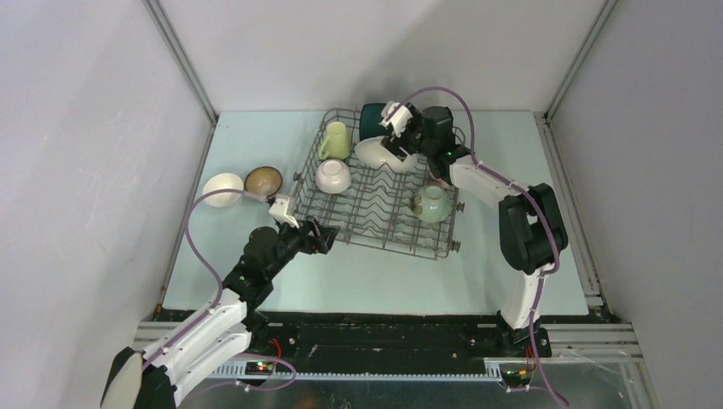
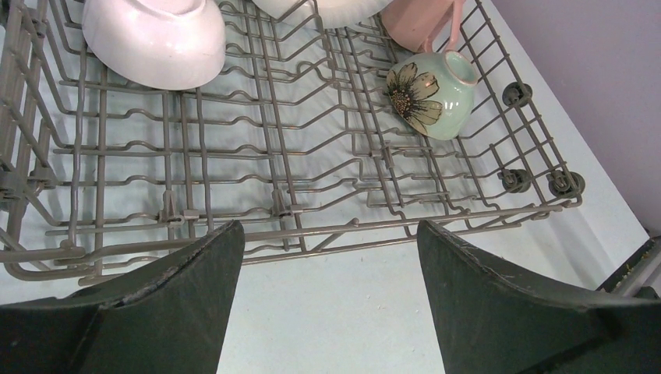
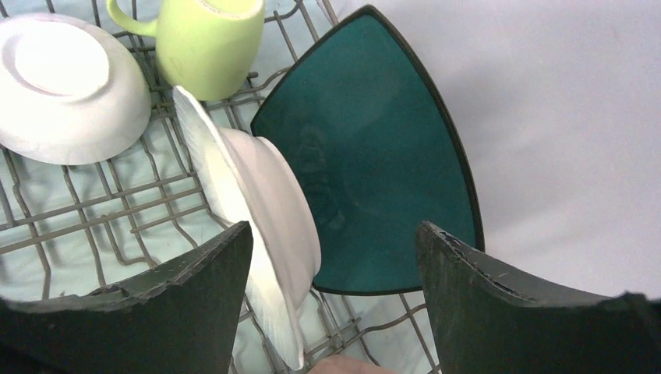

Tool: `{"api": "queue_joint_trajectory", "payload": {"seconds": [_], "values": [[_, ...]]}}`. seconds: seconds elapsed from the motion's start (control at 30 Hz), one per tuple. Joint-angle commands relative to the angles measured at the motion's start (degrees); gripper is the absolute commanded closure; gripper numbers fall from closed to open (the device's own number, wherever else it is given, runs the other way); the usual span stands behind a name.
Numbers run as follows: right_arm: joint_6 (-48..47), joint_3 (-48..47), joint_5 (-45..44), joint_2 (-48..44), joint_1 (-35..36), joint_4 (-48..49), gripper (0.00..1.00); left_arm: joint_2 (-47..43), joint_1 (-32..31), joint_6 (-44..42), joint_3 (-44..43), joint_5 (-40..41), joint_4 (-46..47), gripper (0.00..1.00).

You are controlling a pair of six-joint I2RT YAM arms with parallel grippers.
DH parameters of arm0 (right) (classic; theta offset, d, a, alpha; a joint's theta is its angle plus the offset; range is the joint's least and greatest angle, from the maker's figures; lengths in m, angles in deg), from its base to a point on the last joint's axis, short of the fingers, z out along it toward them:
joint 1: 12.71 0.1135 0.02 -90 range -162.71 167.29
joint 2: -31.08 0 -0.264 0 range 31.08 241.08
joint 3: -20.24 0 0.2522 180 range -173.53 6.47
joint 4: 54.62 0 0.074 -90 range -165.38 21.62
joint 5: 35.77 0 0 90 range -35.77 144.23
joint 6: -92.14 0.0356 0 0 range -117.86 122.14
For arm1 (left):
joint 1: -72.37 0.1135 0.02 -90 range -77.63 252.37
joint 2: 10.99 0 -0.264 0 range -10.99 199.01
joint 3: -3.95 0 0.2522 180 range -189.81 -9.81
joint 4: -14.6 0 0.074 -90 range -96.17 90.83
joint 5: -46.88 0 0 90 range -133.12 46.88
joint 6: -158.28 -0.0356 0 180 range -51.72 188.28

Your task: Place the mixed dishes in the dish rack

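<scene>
Right gripper (image 3: 335, 234): fingers spread, empty, poised over leaning white round plate (image 3: 273, 202) beside teal square plate (image 3: 374, 140).
Left gripper (image 2: 331, 230): spread, empty, at dish rack (image 1: 384, 243) near edge.
Risk: white plate clipped on retreat, toppling.
Racked: two plates, white bowl (image 1: 332, 175), pale green bowl (image 1: 432, 204), yellow-green mug (image 1: 334, 141), pink cup (image 2: 421, 23).
On table, left of rack: second white bowl (image 1: 223, 189), dark brown bowl (image 1: 263, 180).

One grey-brown wire dish rack (image 1: 375, 217). Four bowls: racked white bowl (image 1: 332, 175), loose white bowl (image 1: 223, 189), dark brown bowl (image 1: 263, 180), pale green flowered bowl (image 1: 432, 204). Two plates: teal square plate (image 1: 371, 123), white round plate (image 1: 375, 153). One yellow-green mug (image 1: 335, 141), one pink cup (image 2: 421, 23).
</scene>
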Motion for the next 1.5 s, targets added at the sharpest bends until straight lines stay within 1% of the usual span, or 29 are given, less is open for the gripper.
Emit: {"api": "queue_joint_trajectory", "payload": {"seconds": [0.0, 0.27, 0.47, 0.57, 0.6, 0.63, 0.67, 0.7, 0.73, 0.77, 0.8, 0.83, 0.87, 0.9, 0.93, 1.0, 1.03, 1.07, 1.1, 1.13, 1.17, 1.2, 1.27, 1.3, 1.4, 1.47], "values": [[0.6, 0.3, 1.0, -4.5, 0.6, 0.8, 0.21, -0.8, -0.5, -1.0, -2.4, 1.0, 0.0, 0.12], [1.1, 1.7, 3.0, -6.3, 1.5, 0.2, 0.17, -1.0, -0.5, -1.0, -2.5, 1.2, -0.2, 0.12], [3.8, 4.0, 5.6, -12.2, 2.5, 0.5, 0.14, -2.2, -0.5, -0.7, -2.3, 2.2, -0.4, 0.12], [7.6, 5.0, 4.9, -15.7, 3.3, 0.4, 0.13, -2.8, -0.5, 1.5, -3.4, 2.8, -1.5, 0.12], [8.8, 5.1, 4.0, -17.3, 3.5, 0.7, 0.1, -3.0, -0.5, 2.0, -4.8, 4.6, -3.3, 0.12], [11.9, 5.3, 1.5, -18.0, 4.3, 0.7, 0.09, -3.2, -0.4, 2.8, -5.8, 5.6, -6.4, 0.12], [13.3, 5.3, 0.1, -19.4, 4.6, 0.2, 0.08, -3.6, -0.3, 3.1, -8.3, 8.4, -8.3, 0.12], [16.2, 5.4, -2.0, -20.1, 5.5, -0.4, 0.08, -3.8, 0.1, 4.2, -9.6, 10.1, -12.3, 0.11], [18.1, 5.9, -3.4, -21.5, 6.1, -0.8, 0.02, -4.2, 0.6, 5.1, -12.2, 13.1, -14.4, 0.09], [23.2, 6.1, -6.6, -22.2, 6.9, -0.9, 0.01, -4.4, 1.8, 7.3, -14.5, 14.6, -18.6, 0.08], [25.9, 6.7, -8.1, -23.3, 7.3, -1.5, 0.01, -4.6, 2.7, 8.6, -15.6, 17.6, -20.4, 0.05], [30.8, 7.0, -10.6, -23.9, 8.1, -2.5, 0.01, -4.8, 4.6, 11.3, -17.4, 18.9, -23.6, 0.01], [33.2, 8.1, -13.3, -25.3, 8.4, -2.8, 0.01, -4.9, 6.5, 12.9, -18.1, 20.5, -24.5, 0.01], [38.8, 8.8, -14.9, -27.0, 8.9, -3.6, 0.0, -4.9, 7.4, 13.4, -19.1, 21.4, -25.6, 0.01], [41.8, 10.3, -17.2, -27.9, 9.0, -4.0, 0.01, -4.9, 9.1, 14.8, -19.4, 21.9, -26.1, 0.01], [55.4, 12.4, -20.2, -30.8, 8.6, -6.7, 0.01, -4.2, 12.0, 17.6, -20.4, 23.1, -27.5, 0.0], [57.9, 13.0, -19.7, -32.7, 8.3, -9.6, 0.01, -3.2, 13.2, 18.7, -20.9, 23.2, -28.5, 0.0], [60.4, 14.5, -16.8, -33.7, 7.4, -10.8, 0.01, -2.6, 15.9, 21.2, -21.2, 23.2, -29.1, 0.0], [61.0, 15.3, -15.4, -35.8, 7.2, -12.5, 0.01, -1.0, 17.2, 22.5, -21.8, 22.9, -30.6, 0.0], [61.2, 17.4, -15.7, -37.1, 8.0, -12.8, 0.01, -0.1, 20.0, 24.9, -22.1, 22.7, -31.3, 0.0], [60.6, 18.5, -16.9, -39.5, 8.8, -13.2, 0.0, 1.7, 21.3, 26.2, -22.7, 22.6, -32.4, 0.0], [59.4, 20.3, -20.0, -40.9, 10.5, -13.6, 0.0, 2.6, 23.6, 28.3, -23.0, 22.7, -33.2, 0.0], [59.1, 22.2, -23.7, -44.6, 12.1, -16.1, 0.0, 5.2, 26.7, 30.4, -23.2, 22.0, -32.7, 0.0], [59.7, 23.9, -24.1, -47.3, 11.9, -17.5, 0.01, 7.1, 27.6, 31.1, -23.1, 20.8, -32.3, 0.0], [63.6, 28.0, -21.6, -52.9, 9.6, -19.0, 0.0, 12.3, 32.5, 35.3, -23.6, 18.9, -32.4, 0.0], [65.4, 32.0, -18.9, -58.4, 8.0, -18.5, 0.0, 16.6, 34.4, 37.3, -26.7, 17.8, -34.8, 0.0]]}}
